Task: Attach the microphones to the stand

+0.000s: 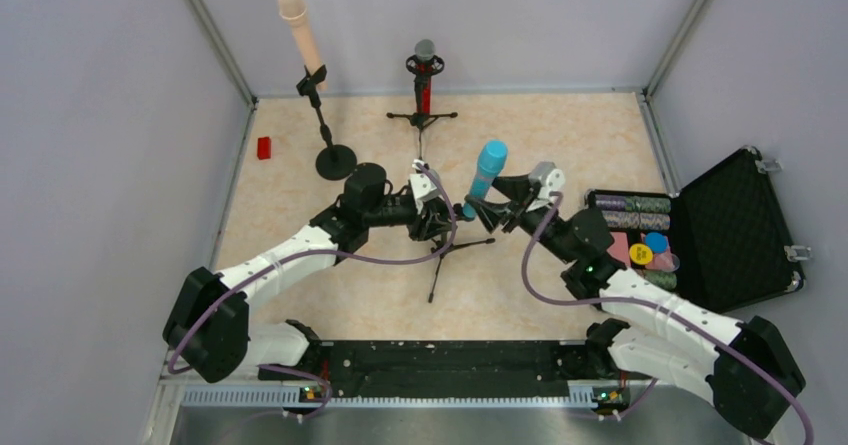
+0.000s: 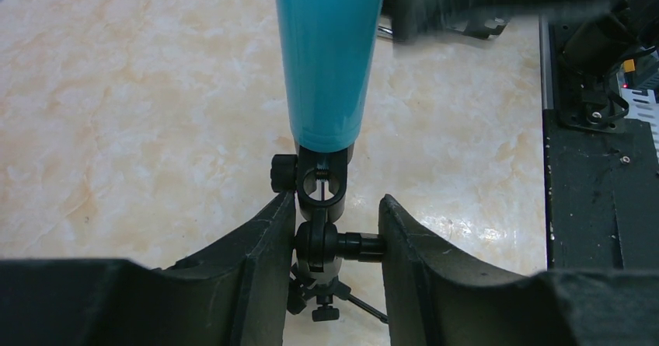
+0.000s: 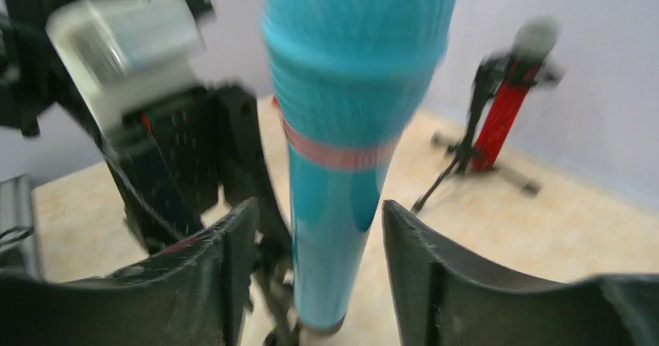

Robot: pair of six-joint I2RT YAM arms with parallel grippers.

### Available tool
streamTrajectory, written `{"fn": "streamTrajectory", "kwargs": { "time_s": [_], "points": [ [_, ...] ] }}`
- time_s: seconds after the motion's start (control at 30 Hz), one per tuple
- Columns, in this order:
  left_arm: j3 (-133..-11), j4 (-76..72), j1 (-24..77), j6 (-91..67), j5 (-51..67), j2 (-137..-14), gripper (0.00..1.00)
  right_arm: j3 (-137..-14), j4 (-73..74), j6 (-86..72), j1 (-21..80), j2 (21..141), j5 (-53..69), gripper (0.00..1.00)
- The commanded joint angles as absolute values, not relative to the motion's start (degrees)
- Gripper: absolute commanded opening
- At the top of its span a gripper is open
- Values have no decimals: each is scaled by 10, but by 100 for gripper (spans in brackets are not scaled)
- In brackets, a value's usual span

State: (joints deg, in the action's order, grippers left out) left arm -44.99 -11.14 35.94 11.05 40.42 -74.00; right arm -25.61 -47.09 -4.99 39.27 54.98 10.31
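Near edge: black base rail (image 1: 440,360) runs between both arms. Just beyond it, a bare strip of beige marbled bench (image 1: 500,300).

Mid-bench: small black tripod stand (image 1: 437,265). Left tool (image 2: 334,204) is open around its swivel joint, below the clip. Light-blue stick microphone (image 1: 487,175) has its butt end at that clip, leaning. Right tool (image 3: 319,204) is released, with a gap showing on one side of the barrel.

Right edge: open black case of coloured chips (image 1: 745,220), close by the right arm.

Far: glittery red microphone (image 1: 424,90) upright in its own tripod. Peach-beige microphone (image 1: 300,30) on a round-base stand near the left wall. Small red block (image 1: 264,148) at that edge.
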Motion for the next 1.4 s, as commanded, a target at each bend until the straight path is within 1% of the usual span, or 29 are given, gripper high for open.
{"fn": "streamTrajectory", "kwargs": {
  "time_s": [0.0,0.07,0.13,0.23,0.3,0.37,0.53,0.73,0.83,0.87,0.9,0.93,0.97,1.0,1.13,1.2,1.3,1.37],
  "points": [
    [-450,-125,360,96,408,-727,51,-258,-273,-55,405,560,139,68],
    [-438,-150,360,86,405,-720,67,-267,-271,-65,405,553,144,78],
    [-423,-175,359,75,400,-712,80,-269,-277,-75,405,542,144,85],
    [-405,-204,360,65,390,-703,93,-266,-287,-89,405,524,137,91],
    [-402,-209,360,62,385,-703,95,-263,-289,-96,405,514,131,92],
    [-407,-203,360,62,380,-711,94,-260,-289,-103,405,503,125,94],
    [-415,-210,359,67,380,-727,91,-259,-285,-118,404,502,124,94],
    [-431,-194,360,84,379,-743,82,-257,-281,-146,395,504,134,94],
    [-435,-188,359,90,385,-748,73,-256,-273,-148,390,497,138,94],
    [-437,-186,359,90,386,-749,68,-256,-269,-147,387,494,140,94],
    [-439,-185,359,90,389,-750,63,-255,-265,-143,386,493,142,94],
    [-441,-183,358,89,393,-750,45,-255,-258,-138,385,491,145,94],
    [-445,-181,358,88,397,-751,33,-256,-249,-133,383,490,146,94],
    [-449,-178,358,88,404,-752,25,-257,-240,-129,381,488,147,94],
    [-461,-171,358,85,412,-753,21,-245,-228,-118,375,473,150,94],
    [-463,-170,357,87,412,-748,14,-237,-224,-110,373,464,152,94],
    [-467,-171,357,89,410,-738,0,-228,-218,-94,372,459,156,94],
    [-470,-172,358,89,409,-733,0,-222,-219,-86,372,459,162,94]
  ]
}}
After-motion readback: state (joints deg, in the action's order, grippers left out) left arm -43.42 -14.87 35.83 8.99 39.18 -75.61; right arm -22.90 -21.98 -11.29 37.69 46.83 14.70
